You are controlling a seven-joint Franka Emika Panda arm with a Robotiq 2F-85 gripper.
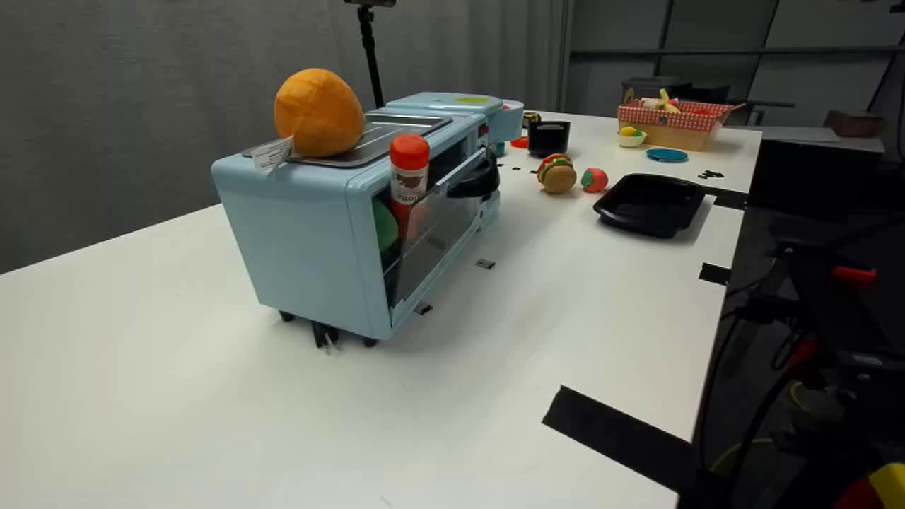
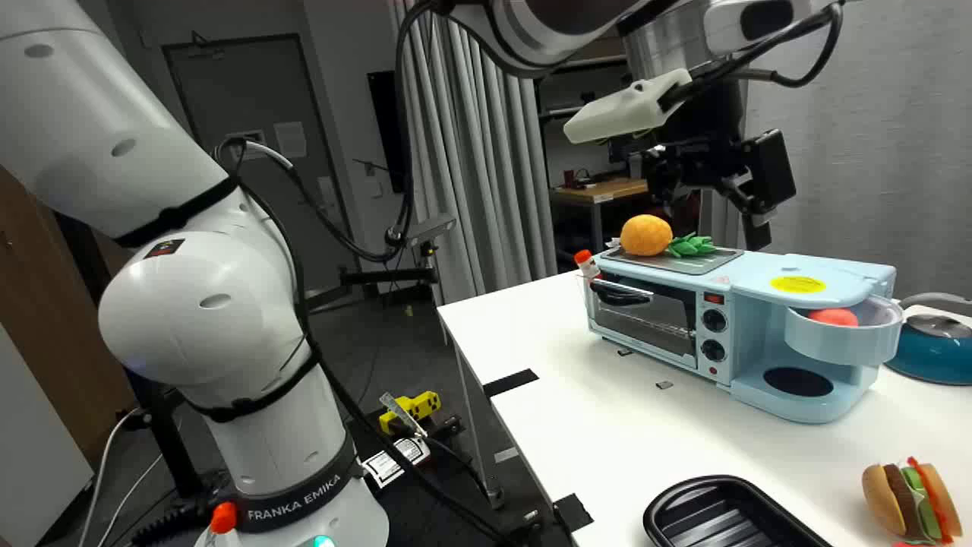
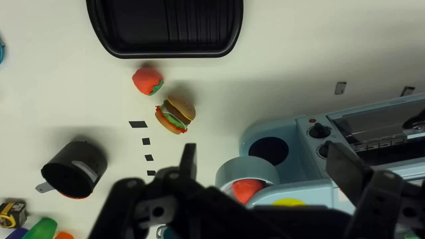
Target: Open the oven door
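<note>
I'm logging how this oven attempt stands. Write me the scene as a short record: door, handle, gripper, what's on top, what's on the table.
Oven door: ajar, top leaning outward, not fully down
In the gap: red-capped bottle sticking up between door and oven
Handle: black, at the door's upper edge
Gripper: open, holding nothing, raised higher than the oven, apart from the handle
On top: orange soft toy on a metal tray
Table: black pan, toy burger, red toy fruit, among other things

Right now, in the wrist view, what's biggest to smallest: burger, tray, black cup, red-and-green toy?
Tray, even cut off by the picture's edge
Black cup
Burger
Red-and-green toy
</note>
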